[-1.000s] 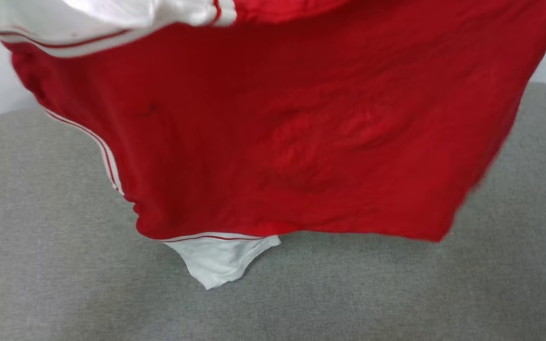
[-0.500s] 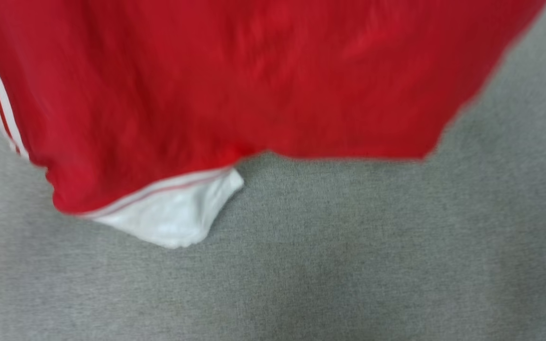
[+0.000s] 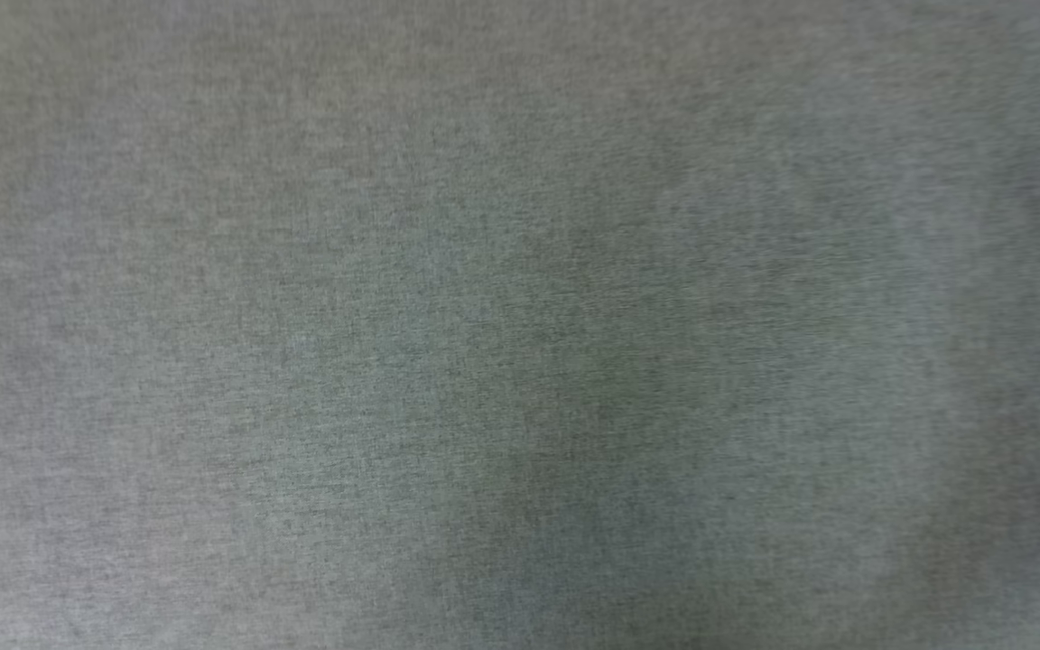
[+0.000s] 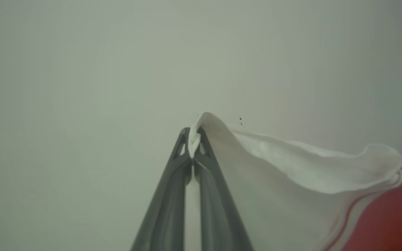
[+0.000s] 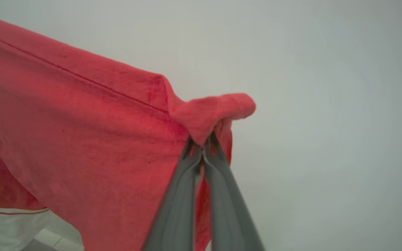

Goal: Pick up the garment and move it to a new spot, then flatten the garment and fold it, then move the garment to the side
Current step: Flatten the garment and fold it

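The garment [image 5: 82, 139] is a red jersey with a white lining, held up in the air against a pale wall. In the right wrist view my right gripper [image 5: 202, 143] is shut on a bunched red corner, and the red cloth hangs away to the left. In the left wrist view my left gripper [image 4: 193, 137] is shut on a white edge of the garment [image 4: 309, 167], which sags off to the right into striped trim and red cloth.
The head view looks straight down on a grey woven surface [image 3: 520, 325], blurred. A plain pale wall [image 5: 326, 104] stands behind both grippers. A strip of floor shows at the lower left of the right wrist view.
The head view has swung down. The red garment slid up that view and has left it, so grey fabric is all that remains there.
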You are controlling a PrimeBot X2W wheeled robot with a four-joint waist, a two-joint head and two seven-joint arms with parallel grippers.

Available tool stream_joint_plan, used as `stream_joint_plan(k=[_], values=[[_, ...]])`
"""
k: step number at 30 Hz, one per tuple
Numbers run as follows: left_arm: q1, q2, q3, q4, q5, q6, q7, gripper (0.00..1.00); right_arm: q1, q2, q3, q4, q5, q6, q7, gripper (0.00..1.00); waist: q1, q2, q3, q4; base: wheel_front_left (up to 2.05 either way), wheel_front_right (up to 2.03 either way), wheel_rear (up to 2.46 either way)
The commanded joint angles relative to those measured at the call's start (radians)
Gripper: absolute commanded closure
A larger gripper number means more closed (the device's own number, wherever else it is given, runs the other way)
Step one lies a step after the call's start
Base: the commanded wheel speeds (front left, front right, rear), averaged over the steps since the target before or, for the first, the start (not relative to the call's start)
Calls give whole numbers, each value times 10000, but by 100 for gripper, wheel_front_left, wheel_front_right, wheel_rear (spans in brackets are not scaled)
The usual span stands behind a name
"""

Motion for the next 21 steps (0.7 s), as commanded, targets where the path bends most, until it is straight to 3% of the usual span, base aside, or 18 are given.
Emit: stream_joint_plan(k=[1, 4, 11, 16, 21], values=[[-96, -96, -107, 254, -63, -21, -112, 100, -103, 134, -29, 283, -84, -7, -179, 100, -2, -1, 220, 128, 0, 0, 0], [7, -235, -405, 844, -170, -34, -453, 100, -36, 257, 189, 982, -278, -7, -516, 100, -2, -1, 433, 279, 0, 0, 0], [1376, -450, -1017, 1452, -463, -55, -1226, 100, 859, -129, 970, 1843, -79, -7, -1201, 100, -2, -1, 690, 747, 0, 0, 0], [3507, -843, -1481, 1536, -671, 113, -1613, 100, 2082, -427, 1519, 2367, 155, -7, -1701, 100, -2, -1, 279, 1063, 0, 0, 0], [6068, -1008, -1957, 1063, -812, 576, -1760, 100, 3431, -653, 2371, 2523, 625, -7, -2157, 100, -2, -1, -440, 1162, 0, 0, 0]])
